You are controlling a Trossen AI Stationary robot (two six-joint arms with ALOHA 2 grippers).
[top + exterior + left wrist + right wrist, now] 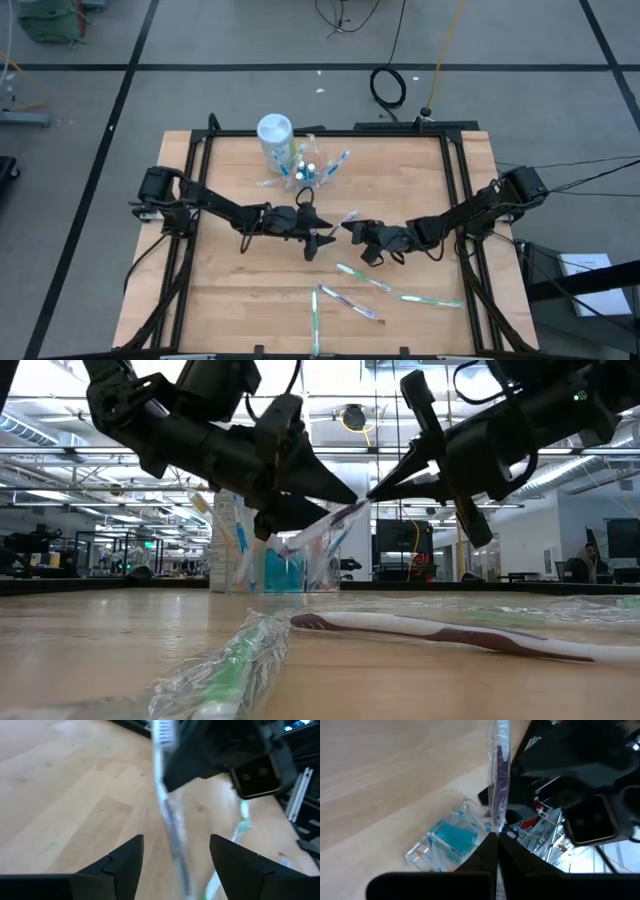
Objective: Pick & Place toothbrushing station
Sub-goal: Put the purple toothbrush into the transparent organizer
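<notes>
A purple-and-white toothbrush in clear wrap (350, 217) is held in the air over the middle of the table, between my two grippers. My right gripper (348, 230) is shut on it (499, 780). My left gripper (325, 238) is open. Its fingers stand on either side of the toothbrush (167, 805) with a gap on both sides. The clear holder (305, 168) stands at the far middle, with several toothbrushes and blue tubes in it. It also shows in the right wrist view (451, 840) and the low view (270, 550). My right gripper pinches the wrapped toothbrush between its two fingertips, on the handle (496, 822); which end I cannot tell. The fingers come roughly level from the table's right side. The toothbrush is lifted clear of the table and reaches out past the fingertips toward my left gripper (330, 525).
A white cylinder (275, 135) stands beside the holder at the far edge. Several wrapped toothbrushes lie on the near half: green ones (362, 277) (430, 298) (315, 320) and a purple one (348, 302). Black frame rails (455, 200) run along the table's sides.
</notes>
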